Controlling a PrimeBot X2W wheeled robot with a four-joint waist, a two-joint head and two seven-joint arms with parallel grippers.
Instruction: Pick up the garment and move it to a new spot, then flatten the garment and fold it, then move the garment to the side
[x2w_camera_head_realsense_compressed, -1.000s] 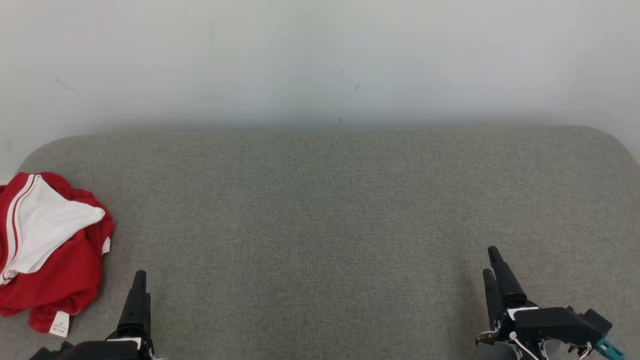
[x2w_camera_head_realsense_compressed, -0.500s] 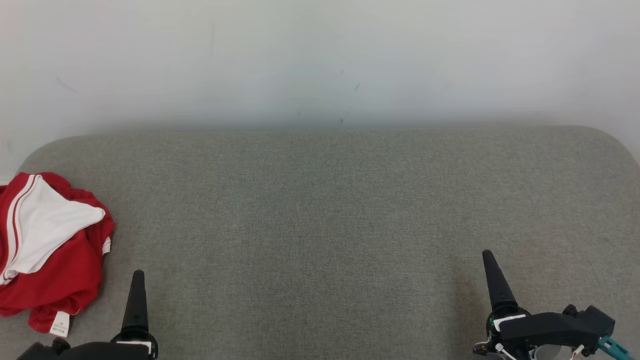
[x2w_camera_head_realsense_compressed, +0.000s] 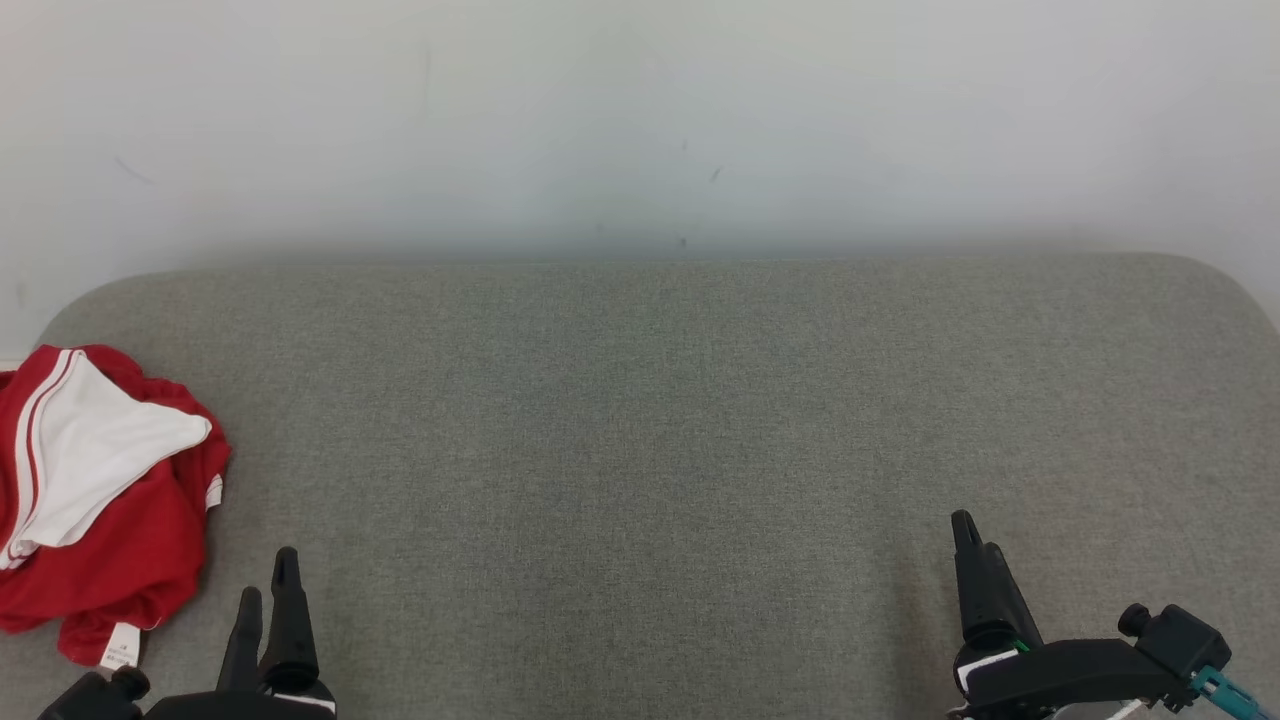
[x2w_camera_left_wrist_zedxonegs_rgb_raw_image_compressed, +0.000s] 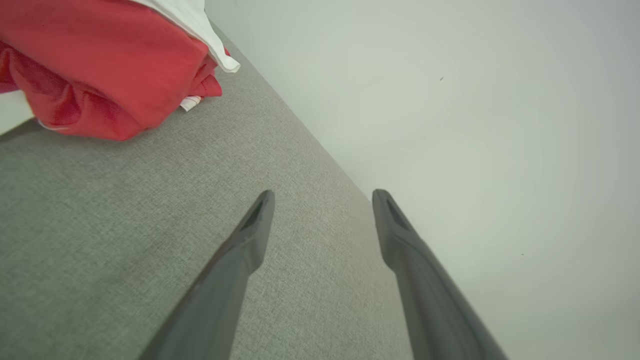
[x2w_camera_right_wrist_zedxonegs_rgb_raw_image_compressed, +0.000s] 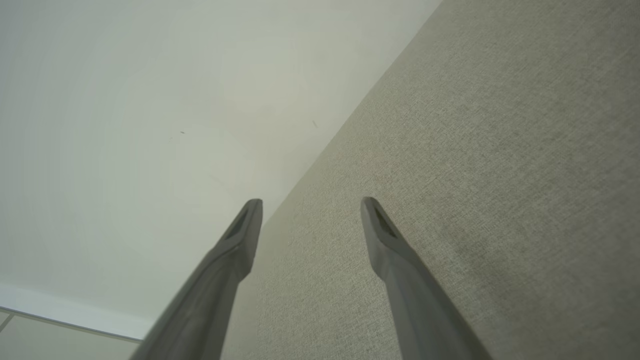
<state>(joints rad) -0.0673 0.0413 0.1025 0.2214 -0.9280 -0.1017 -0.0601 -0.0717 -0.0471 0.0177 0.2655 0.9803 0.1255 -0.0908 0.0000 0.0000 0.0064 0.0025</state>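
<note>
Surroundings: broad grey woven surface (x2w_camera_head_realsense_compressed: 640, 450), rounded corners at the far L and far R. Pale wall (x2w_camera_head_realsense_compressed: 640, 120) runs behind it, w/ a few small dark specks near centre. R wrist view catches a strip of pale floor (x2w_camera_right_wrist_zedxonegs_rgb_raw_image_compressed: 45, 342) below the wall.

L gripper (x2w_camera_left_wrist_zedxonegs_rgb_raw_image_compressed: 324, 195) sits low at near-left edge, fingers apart, released, holding nothing. R gripper (x2w_camera_right_wrist_zedxonegs_rgb_raw_image_compressed: 311, 201) sits low at near-right edge, also spread wide, nothing btwn the fingers. Teal connector (x2w_camera_head_realsense_compressed: 1225, 692) shows on the R wrist housing. Both grippers hang above the grey surface, tips pointing toward the wall.

A short stretch of grey fabric lies btwn L gripper and the garment (x2w_camera_head_realsense_compressed: 110, 540); R gripper is well apart from it, across the whole width.

Garment: at far-left side of the surface, partly cut by the head view's edge. Bright red, crumpled in a loose heap, not flat. White panel (x2w_camera_head_realsense_compressed: 90, 450) lies on top, tapering to a point toward the R. White stripes (x2w_camera_head_realsense_compressed: 28, 430) along its L border. Small white care label (x2w_camera_head_realsense_compressed: 120, 647) pokes out at the near end. Red folds bunch thickly in L wrist view.
</note>
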